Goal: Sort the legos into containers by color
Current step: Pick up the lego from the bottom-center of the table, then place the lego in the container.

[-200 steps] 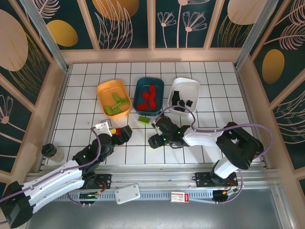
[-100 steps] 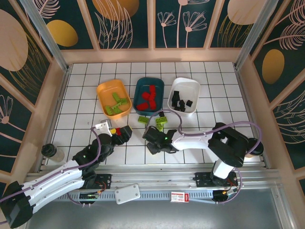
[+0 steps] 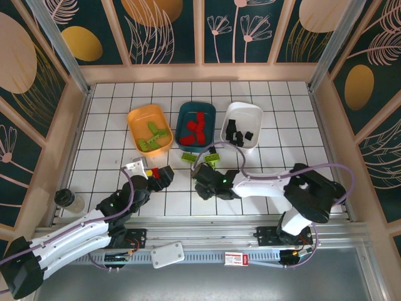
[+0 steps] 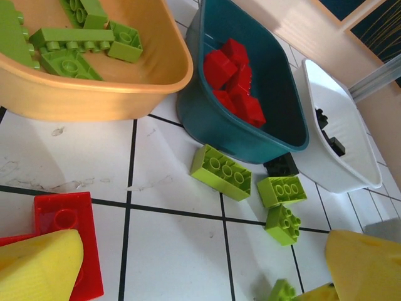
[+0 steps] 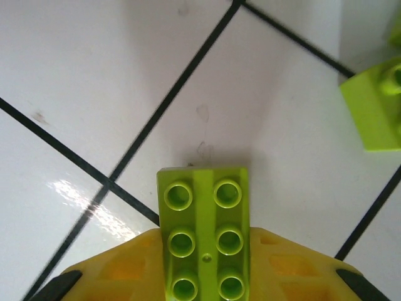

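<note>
The right tool [image 5: 203, 266] has just clamped shut on a green brick [image 5: 203, 207], so it can go to the orange tray [image 3: 131, 125] ahead-left; the left tool [image 3: 160, 176] hangs wide apart.

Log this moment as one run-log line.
left gripper: open, beside red lego | right gripper: shut on lime green lego | loose: green legos by teal tray

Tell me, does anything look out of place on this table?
Yes. Some bricks lie loose, unsorted: lime green bricks and a black brick in front of the teal tray, a red brick further left.
</note>
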### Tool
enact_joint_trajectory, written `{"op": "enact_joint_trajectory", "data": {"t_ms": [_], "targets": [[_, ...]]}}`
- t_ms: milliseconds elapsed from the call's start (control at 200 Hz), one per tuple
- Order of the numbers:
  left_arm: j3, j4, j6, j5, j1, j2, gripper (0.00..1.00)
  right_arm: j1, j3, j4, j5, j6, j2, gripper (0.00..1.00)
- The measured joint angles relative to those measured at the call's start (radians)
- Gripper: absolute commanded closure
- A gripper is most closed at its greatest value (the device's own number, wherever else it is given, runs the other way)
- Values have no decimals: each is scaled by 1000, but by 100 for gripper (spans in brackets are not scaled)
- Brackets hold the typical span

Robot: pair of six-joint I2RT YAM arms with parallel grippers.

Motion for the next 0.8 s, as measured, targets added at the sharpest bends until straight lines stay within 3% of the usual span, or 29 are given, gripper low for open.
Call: {"op": "enact_joint_trajectory", "data": {"t_ms": [130, 265, 616, 661, 801], "targets": [[34, -42, 0, -13, 0, -3, 1, -72, 13, 84, -95, -13, -84, 83], [84, -104, 0, -56, 0, -43, 2, -135, 114, 145, -177, -37, -58, 83], [170, -246, 0, -148, 5, -161, 2, -222, 752, 234, -342, -87, 458, 81], [170, -266, 0, -151, 5, -160, 2, -230, 817, 226, -351, -87, 521, 75], [170, -305, -1, -154, 5, -155, 1, -253, 974, 189, -362, -83, 666, 41]]}}
